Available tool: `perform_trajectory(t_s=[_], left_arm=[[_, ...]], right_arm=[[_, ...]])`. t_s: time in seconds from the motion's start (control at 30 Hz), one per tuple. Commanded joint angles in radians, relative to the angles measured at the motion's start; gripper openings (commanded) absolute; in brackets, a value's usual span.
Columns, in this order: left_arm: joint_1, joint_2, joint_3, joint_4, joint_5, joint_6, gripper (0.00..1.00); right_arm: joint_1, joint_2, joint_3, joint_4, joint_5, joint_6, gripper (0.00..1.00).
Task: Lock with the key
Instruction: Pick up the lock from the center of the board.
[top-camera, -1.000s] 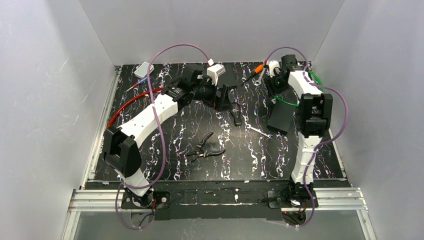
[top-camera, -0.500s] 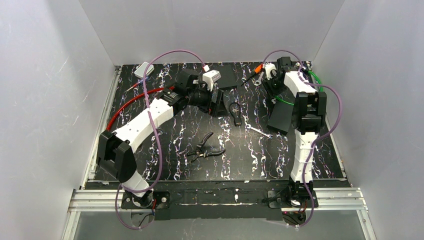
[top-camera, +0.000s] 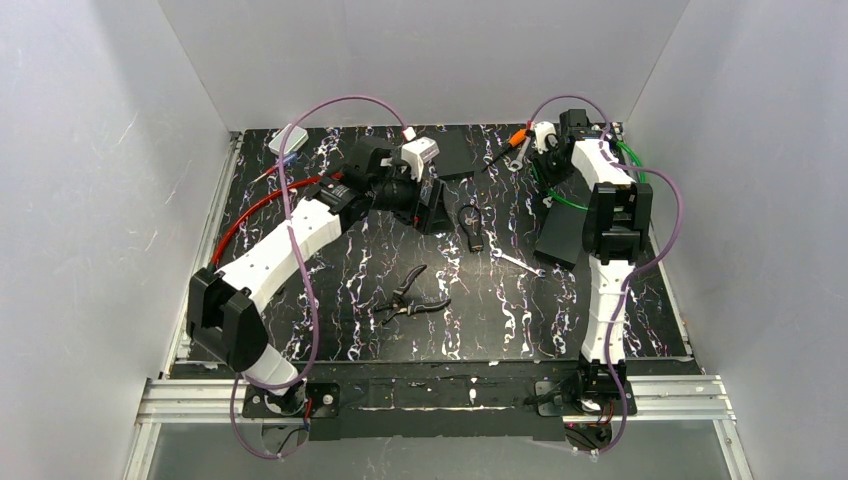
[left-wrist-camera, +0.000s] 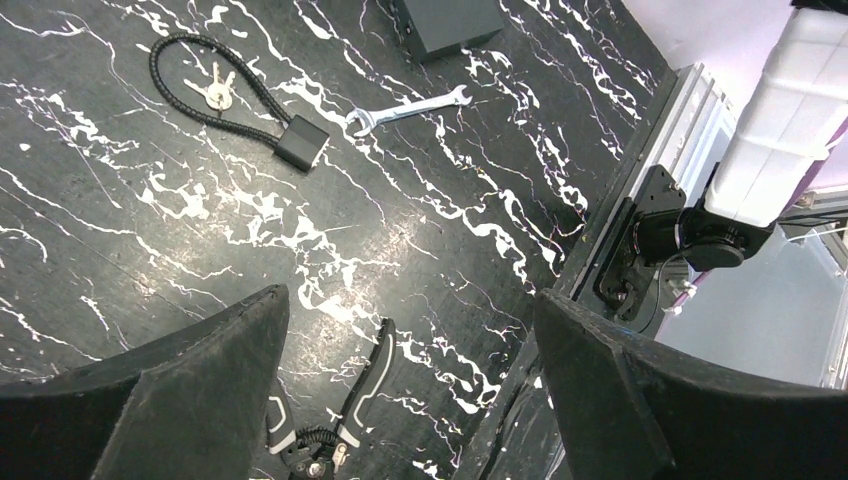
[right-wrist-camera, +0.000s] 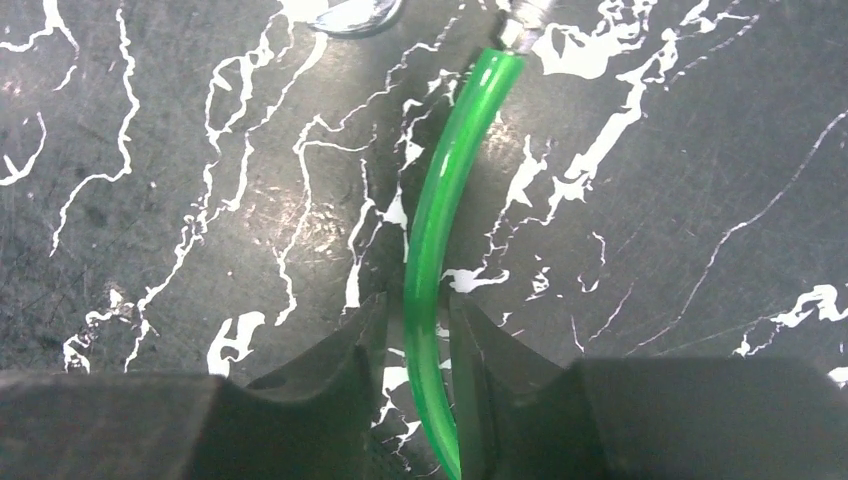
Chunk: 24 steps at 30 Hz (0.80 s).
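The lock is a black cable loop (left-wrist-camera: 165, 55) with a black block body (left-wrist-camera: 301, 144) and keys (left-wrist-camera: 212, 94) lying inside the loop; in the top view it lies mid-table (top-camera: 471, 224). My left gripper (top-camera: 431, 206) hovers just left of it, open and empty, its jaws wide apart in the left wrist view (left-wrist-camera: 410, 310). My right gripper (top-camera: 549, 168) is at the far right, nearly closed around a green cable (right-wrist-camera: 438, 200) that runs between its fingers (right-wrist-camera: 345, 345).
Black pliers (top-camera: 408, 297) lie near the centre, also seen in the left wrist view (left-wrist-camera: 340, 420). A silver wrench (top-camera: 518, 263), two black boxes (top-camera: 562, 235) (top-camera: 458, 154), a red cable (top-camera: 262, 205), an orange-handled tool (top-camera: 515, 137) and a white pad (top-camera: 288, 139) lie around.
My left arm has drawn back to the left, moving its open gripper a little away from the lock. My right gripper has lowered and closed further, staying at the green cable.
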Motion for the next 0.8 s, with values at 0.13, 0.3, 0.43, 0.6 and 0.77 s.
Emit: perform_trajectory(t_s=[0.13,0.3,0.43,0.6,0.77], left_arm=[[0.006,-0.07,0.056,-0.032,-0.007,0.039,0.92],[0.006,-0.089,0.056,-0.02,-0.013,0.046,0.96],[0.006,-0.088,0.063,-0.007,-0.028,0.045,0.98],[0.005,-0.067,0.078,0.024,-0.023,0.024,0.98],[0.006,-0.03,0.095,0.1,0.013,-0.011,0.98]], right_arm=[[-0.026,0.016,0.087,-0.057,-0.004,-0.003,0.02],[-0.071,-0.134,0.091,0.038,-0.064,0.115,0.01],[-0.081,-0.235,0.094,0.109,-0.109,0.205,0.01],[-0.085,-0.329,0.094,0.203,-0.179,0.348,0.01],[-0.089,-0.405,0.066,0.309,-0.29,0.552,0.01]])
